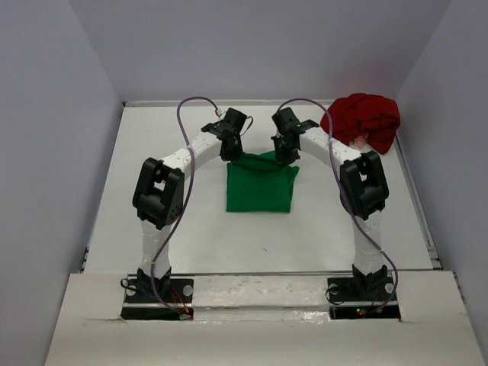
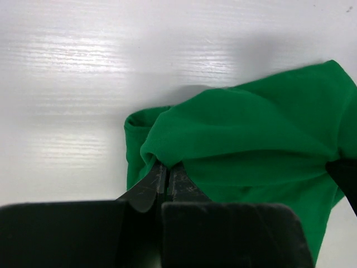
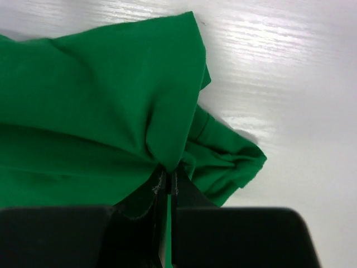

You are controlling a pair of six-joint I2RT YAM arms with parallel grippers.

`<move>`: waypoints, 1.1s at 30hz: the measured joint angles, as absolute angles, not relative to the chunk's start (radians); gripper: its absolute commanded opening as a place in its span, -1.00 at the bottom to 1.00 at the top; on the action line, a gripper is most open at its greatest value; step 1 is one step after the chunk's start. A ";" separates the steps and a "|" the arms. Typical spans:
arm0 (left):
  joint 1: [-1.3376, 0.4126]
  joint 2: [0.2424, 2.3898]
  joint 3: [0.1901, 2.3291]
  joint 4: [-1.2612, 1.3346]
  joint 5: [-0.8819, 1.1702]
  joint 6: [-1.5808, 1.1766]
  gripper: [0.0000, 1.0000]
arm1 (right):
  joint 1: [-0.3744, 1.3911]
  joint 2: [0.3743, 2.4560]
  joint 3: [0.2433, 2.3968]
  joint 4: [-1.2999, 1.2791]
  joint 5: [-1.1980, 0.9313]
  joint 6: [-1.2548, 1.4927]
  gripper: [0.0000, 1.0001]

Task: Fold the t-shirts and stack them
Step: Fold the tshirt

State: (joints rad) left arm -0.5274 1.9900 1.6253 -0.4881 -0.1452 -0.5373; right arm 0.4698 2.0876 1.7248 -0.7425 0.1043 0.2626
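Note:
The bright green t-shirt (image 1: 261, 189) lies folded into a rough rectangle in the middle of the table. My left gripper (image 1: 232, 150) is shut on its far left corner, the cloth (image 2: 240, 139) bunched at the pinch (image 2: 165, 167). My right gripper (image 1: 285, 154) is shut on the far right corner, with green cloth (image 3: 100, 111) gathered between its jaws (image 3: 169, 173). The dark red t-shirt (image 1: 363, 120) sits crumpled in a heap at the far right corner of the table, apart from both grippers.
White walls close in the table (image 1: 191, 236) at the back and both sides. A raised white ledge (image 1: 259, 320) runs along the near edge by the arm bases. Purple cables loop off both arms.

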 measured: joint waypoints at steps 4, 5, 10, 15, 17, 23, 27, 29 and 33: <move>-0.500 2.026 1.639 -0.482 -0.131 -0.511 -1.00 | 0.458 2.166 1.808 -0.748 0.076 0.233 -0.82; -0.492 2.029 1.645 -0.486 -0.130 -0.506 -1.00 | 0.455 2.189 1.838 -0.749 0.073 0.225 -0.77; -0.476 2.069 1.705 -0.484 -0.133 -0.490 -1.00 | 0.447 2.260 1.923 -0.740 0.077 0.196 -0.06; -0.477 2.071 1.708 -0.493 -0.172 -0.480 0.17 | 0.439 2.271 1.930 -0.739 0.123 0.173 0.39; -0.477 2.073 1.725 -0.514 -0.209 -0.473 0.69 | 0.434 2.271 1.930 -0.737 0.128 0.169 0.40; -0.476 2.072 1.768 -0.546 -0.317 -0.462 0.98 | 0.419 2.259 1.910 -0.732 0.171 0.134 0.42; -0.476 2.065 1.786 -0.573 -0.367 -0.452 0.98 | 0.418 2.223 1.908 -0.733 0.182 0.117 0.42; -0.476 2.052 1.787 -0.582 -0.377 -0.449 0.98 | 0.418 2.196 1.908 -0.733 0.189 0.108 0.42; -0.477 2.009 1.783 -0.585 -0.390 -0.447 0.98 | 0.418 2.130 1.906 -0.731 0.194 0.097 0.42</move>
